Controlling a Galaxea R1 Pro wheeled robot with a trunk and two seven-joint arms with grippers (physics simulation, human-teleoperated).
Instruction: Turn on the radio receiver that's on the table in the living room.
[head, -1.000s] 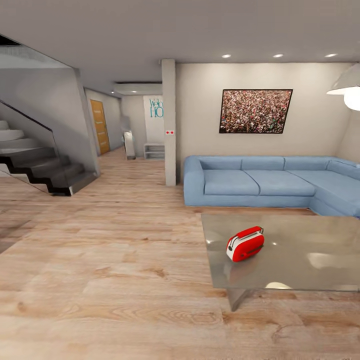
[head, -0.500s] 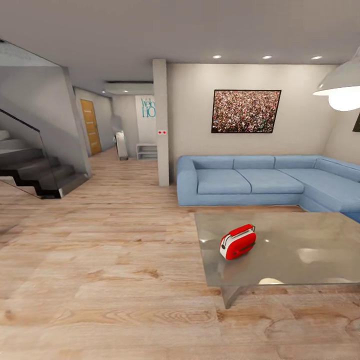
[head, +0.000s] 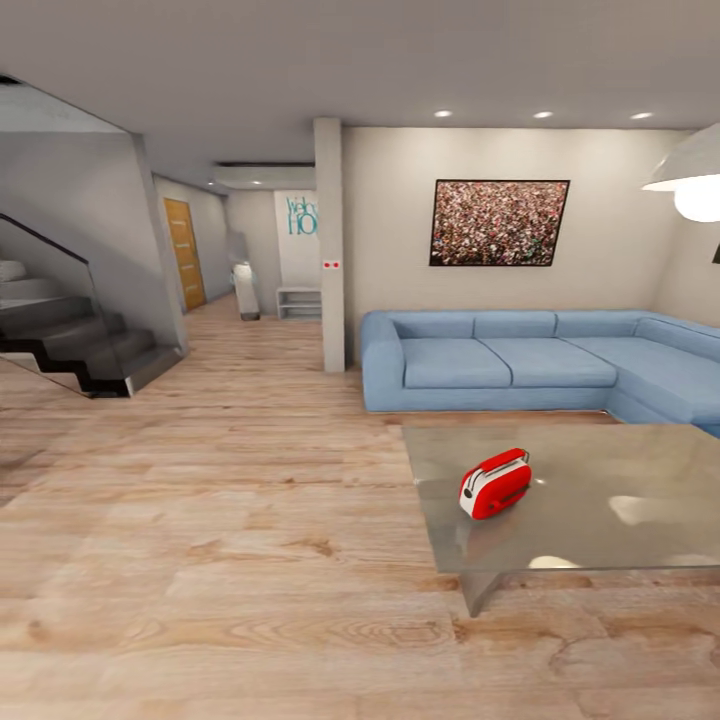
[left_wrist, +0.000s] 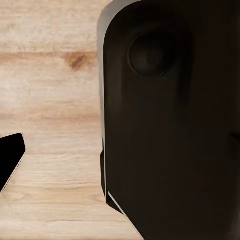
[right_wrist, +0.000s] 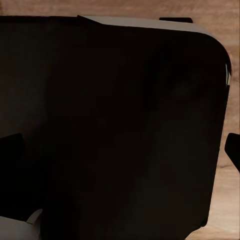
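Observation:
The small red radio receiver (head: 495, 484) lies on the glossy grey low table (head: 620, 470), near its left end, at the lower right of the head view. Its white side panel faces left. The table stands in the living room in front of the blue corner sofa (head: 510, 360). In the right wrist view my right gripper (right_wrist: 120, 155) is open, with a dark fingertip at each side edge and the robot's dark body (right_wrist: 125, 120) behind. In the left wrist view my left gripper (left_wrist: 120, 160) is spread open over wood floor, one fingertip (left_wrist: 10, 160) showing beside the dark body.
Wide wood floor (head: 220, 520) stretches between me and the table. A dark staircase with a glass rail (head: 70, 340) rises at the left. A grey pillar (head: 331, 245) stands beside the sofa's left end. A white pendant lamp (head: 690, 175) hangs at the upper right.
The whole head view swung a little left, then back right, so the camera moved. The radio stays in the same spot on the table.

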